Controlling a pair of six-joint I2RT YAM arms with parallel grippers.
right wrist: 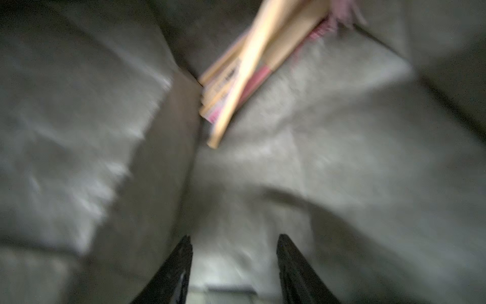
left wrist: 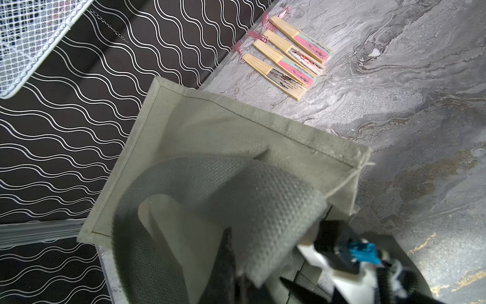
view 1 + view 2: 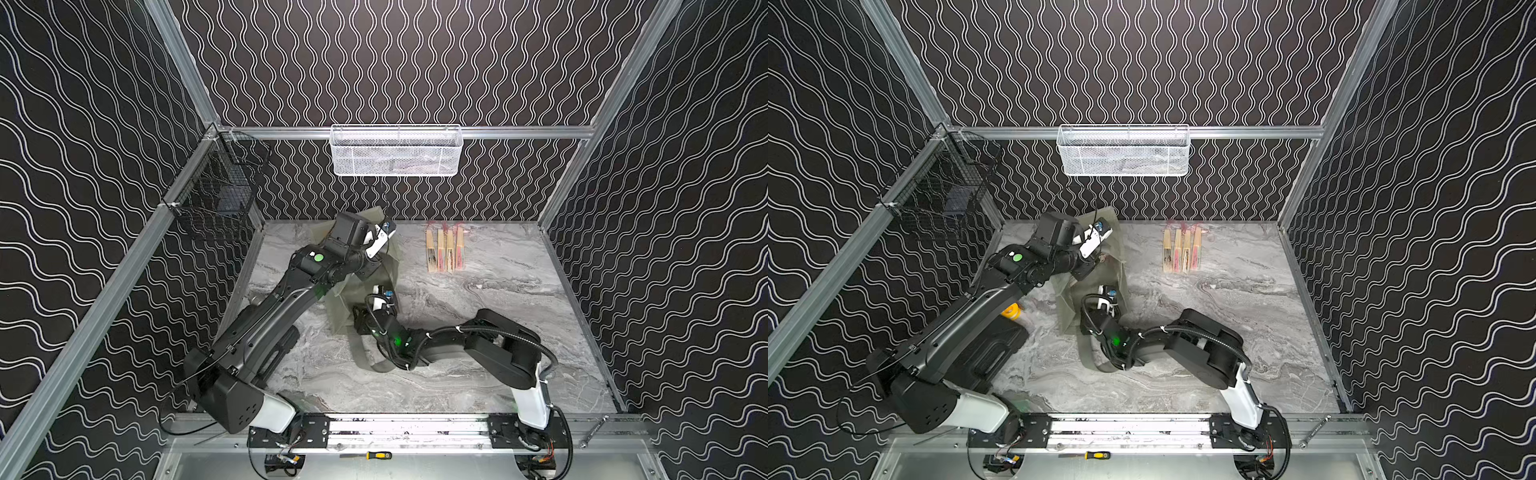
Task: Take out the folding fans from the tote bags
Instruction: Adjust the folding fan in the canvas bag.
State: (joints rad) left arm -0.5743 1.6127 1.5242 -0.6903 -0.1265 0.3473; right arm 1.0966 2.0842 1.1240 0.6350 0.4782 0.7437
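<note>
Black walls [image 3: 395, 62] with white wavy lines enclose a grey marbled floor [image 3: 498, 282], framed by metal rails [image 3: 519, 132].

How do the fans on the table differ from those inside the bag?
The table fans lie in the open; the bag fans sit inside the tote bag. The table fans form a neat row of four; the bag fans lie crossed in a pile. Both are closed, light wood with pink.
</note>
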